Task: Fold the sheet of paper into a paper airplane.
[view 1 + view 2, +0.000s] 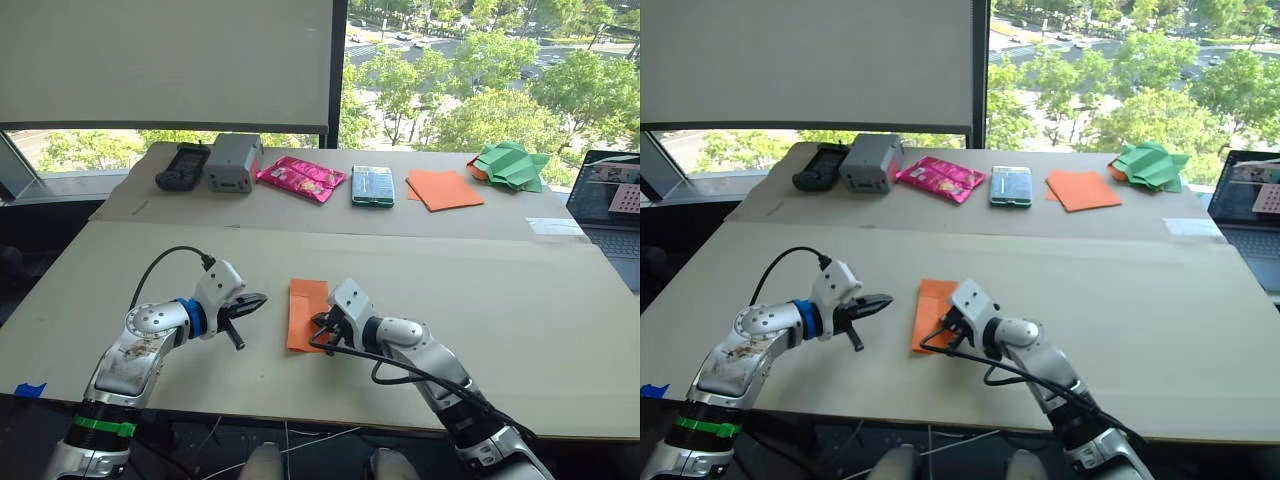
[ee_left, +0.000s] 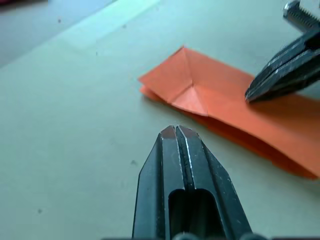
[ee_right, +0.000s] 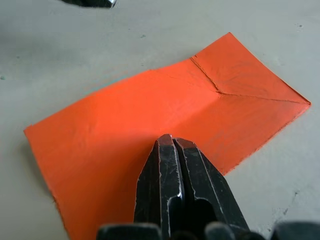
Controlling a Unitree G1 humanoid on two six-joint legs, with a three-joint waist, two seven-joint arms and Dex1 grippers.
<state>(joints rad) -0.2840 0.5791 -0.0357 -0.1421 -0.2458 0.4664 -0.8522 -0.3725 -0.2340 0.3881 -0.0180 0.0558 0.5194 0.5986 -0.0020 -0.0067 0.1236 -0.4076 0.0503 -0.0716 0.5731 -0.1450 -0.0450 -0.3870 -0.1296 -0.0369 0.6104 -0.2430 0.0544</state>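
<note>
The sheet of paper [image 1: 307,313] lies flat on the bench [image 1: 520,300], folded into a long strip whose long axis runs away from the robot toward the window, with its creased, folded-in corner at one short end. The right hand [image 3: 172,142], fingers pressed together and gripping nothing, rests its tips on the strip about midway along its length, so it is the nearer hand and is pinning the paper down. The left hand [image 1: 245,305], also closed and empty, hovers just beside the strip's left long edge, pointing toward it, well placed in my judgement to work that edge.
</note>
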